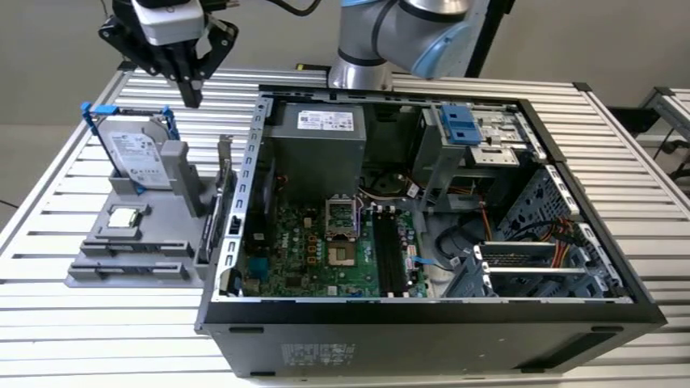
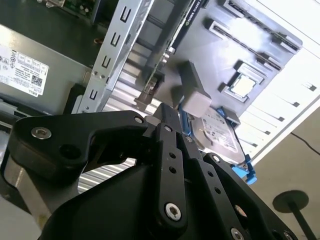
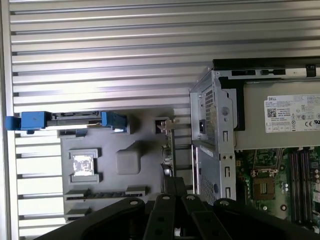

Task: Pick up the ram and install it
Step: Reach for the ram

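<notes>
My gripper [image 1: 192, 95] hangs shut and empty above the back of the grey parts holder [image 1: 108, 279], at the exterior view's left of the open computer case [image 1: 431, 311]. The ram is hard to make out. A thin dark strip standing on edge in a long slot of the holder [image 3: 105, 193] looks like it. In the exterior view that slot [image 1: 140, 245] lies well in front of and below the fingertips. In both wrist views the closed black fingers [image 3: 175, 184] [image 2: 167, 114] point down at the holder. The long black motherboard slots [image 1: 383, 246] lie inside the case.
On the holder stand a silver hard drive in a blue frame [image 1: 138, 158], a square processor chip [image 1: 125, 217], a grey block [image 1: 178, 162] and an expansion card with a metal bracket [image 1: 223, 194] right beside the case wall. A slatted metal table [image 1: 65, 323] carries everything.
</notes>
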Controlling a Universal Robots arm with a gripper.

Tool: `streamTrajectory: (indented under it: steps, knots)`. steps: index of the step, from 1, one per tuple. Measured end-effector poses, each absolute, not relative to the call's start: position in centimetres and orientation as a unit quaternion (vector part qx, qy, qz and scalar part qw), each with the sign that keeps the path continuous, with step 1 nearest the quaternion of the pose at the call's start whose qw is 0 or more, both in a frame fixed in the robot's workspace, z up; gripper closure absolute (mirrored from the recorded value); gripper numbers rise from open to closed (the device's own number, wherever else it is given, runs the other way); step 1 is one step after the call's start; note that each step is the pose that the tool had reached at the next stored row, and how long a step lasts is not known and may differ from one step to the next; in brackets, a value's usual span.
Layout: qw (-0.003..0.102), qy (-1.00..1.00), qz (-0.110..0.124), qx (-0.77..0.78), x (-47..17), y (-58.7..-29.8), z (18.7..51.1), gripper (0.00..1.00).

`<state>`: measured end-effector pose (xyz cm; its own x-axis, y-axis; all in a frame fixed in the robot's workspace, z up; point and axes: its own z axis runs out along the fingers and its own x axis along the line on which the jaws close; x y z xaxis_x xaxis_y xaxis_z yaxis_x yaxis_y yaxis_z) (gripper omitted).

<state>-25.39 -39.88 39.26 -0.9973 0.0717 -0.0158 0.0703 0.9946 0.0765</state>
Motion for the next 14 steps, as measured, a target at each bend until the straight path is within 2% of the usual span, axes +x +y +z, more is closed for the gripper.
streamTrajectory:
  steps: [14]
  knots:
    - [0.008,0.999,0.040,0.023,-27.8,-39.9,39.3,1.00]
